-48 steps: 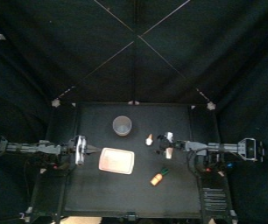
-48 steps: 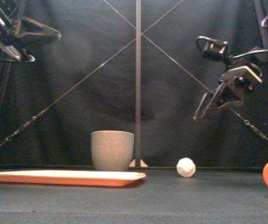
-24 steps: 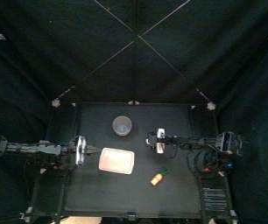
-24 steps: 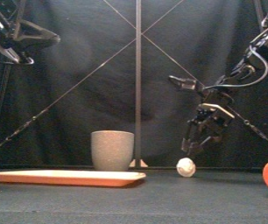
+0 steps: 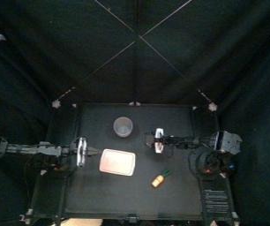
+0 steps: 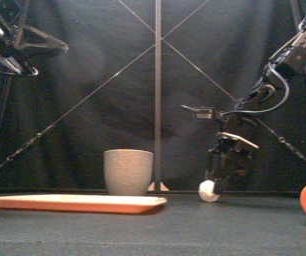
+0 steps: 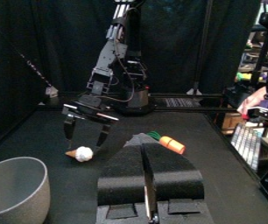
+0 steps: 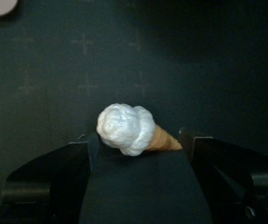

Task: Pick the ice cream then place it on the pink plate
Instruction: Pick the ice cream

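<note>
**Cup (image 5: pixel 123 125) and toy (image 5: pixel 159 179) on the table (image 5: pixel 102 190)**

The grey cup stands upright toward the back of the black table, a little left of middle. The orange toy (green at one end, by the left wrist view) lies flat nearer the front, right of middle, well apart from the cup.

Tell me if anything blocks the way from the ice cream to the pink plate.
Nothing visible does. The ice cream lies between the right pincer's open jaws; bare table separates it from the pink plate. The grey cup stands behind that path.
</note>
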Controlling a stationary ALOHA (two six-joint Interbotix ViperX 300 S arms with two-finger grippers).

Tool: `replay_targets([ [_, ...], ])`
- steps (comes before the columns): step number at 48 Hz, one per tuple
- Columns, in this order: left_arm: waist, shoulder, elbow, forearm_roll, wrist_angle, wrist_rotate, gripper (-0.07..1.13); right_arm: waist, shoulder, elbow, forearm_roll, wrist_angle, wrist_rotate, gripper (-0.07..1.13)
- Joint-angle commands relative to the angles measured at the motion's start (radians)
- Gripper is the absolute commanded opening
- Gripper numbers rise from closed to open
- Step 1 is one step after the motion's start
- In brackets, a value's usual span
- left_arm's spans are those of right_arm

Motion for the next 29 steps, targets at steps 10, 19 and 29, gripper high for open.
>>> replay_targets([
  [10, 0.002, 0.002, -0.009, -0.008, 0.003, -0.002, -0.03, 0.002, 0.060, -0.089, 0.005, 0.021, 0.005, 1.03],
  [19, 0.002, 0.002, -0.005, -0.011, 0.003, 0.000, -0.03, 0.005, 0.084, -0.114, 0.011, 0.038, 0.006, 0.98],
  [29, 0.000, 0.002, -0.003, -0.012, 0.005, 0.000, -0.03, -0.002, 0.078, -0.115, 0.023, 0.072, 0.006, 0.74],
])
